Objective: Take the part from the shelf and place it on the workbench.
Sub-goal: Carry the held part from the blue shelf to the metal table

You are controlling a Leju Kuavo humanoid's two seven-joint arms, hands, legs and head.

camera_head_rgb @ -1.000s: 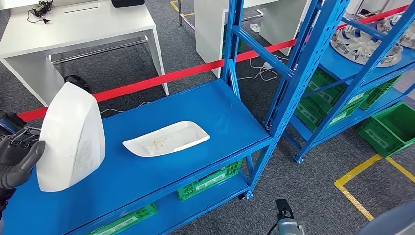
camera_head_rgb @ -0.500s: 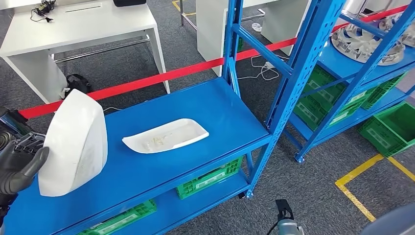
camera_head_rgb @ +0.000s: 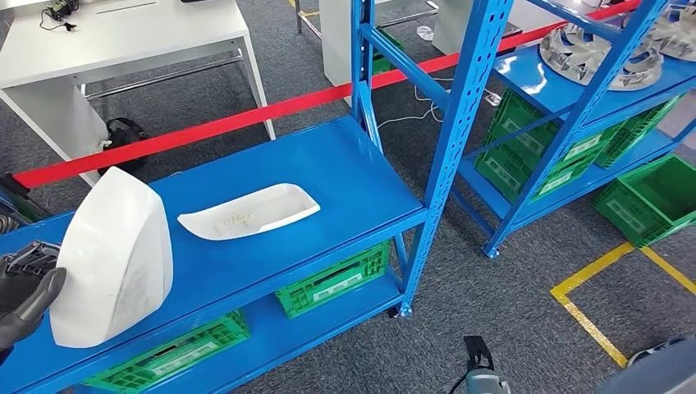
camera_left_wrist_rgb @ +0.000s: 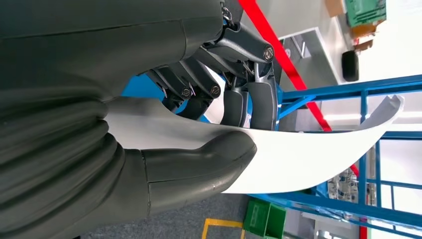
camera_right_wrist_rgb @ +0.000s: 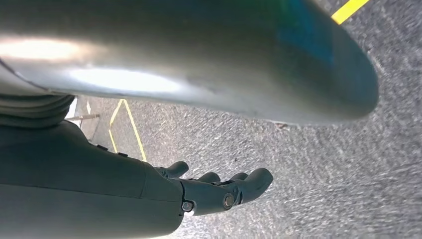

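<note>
The view has shifted; blue shelf (camera_head_rgb: 328, 176) (grey carpet (camera_head_rgb: 525, 328)) sits lower-left.

text: none legible | green crates (camera_head_rgb: 332, 280): white labels, too small to read

The left hand (camera_head_rgb: 23, 291) is cut off by the edge; the white part (camera_head_rgb: 115, 256) hides its fingers.
</note>
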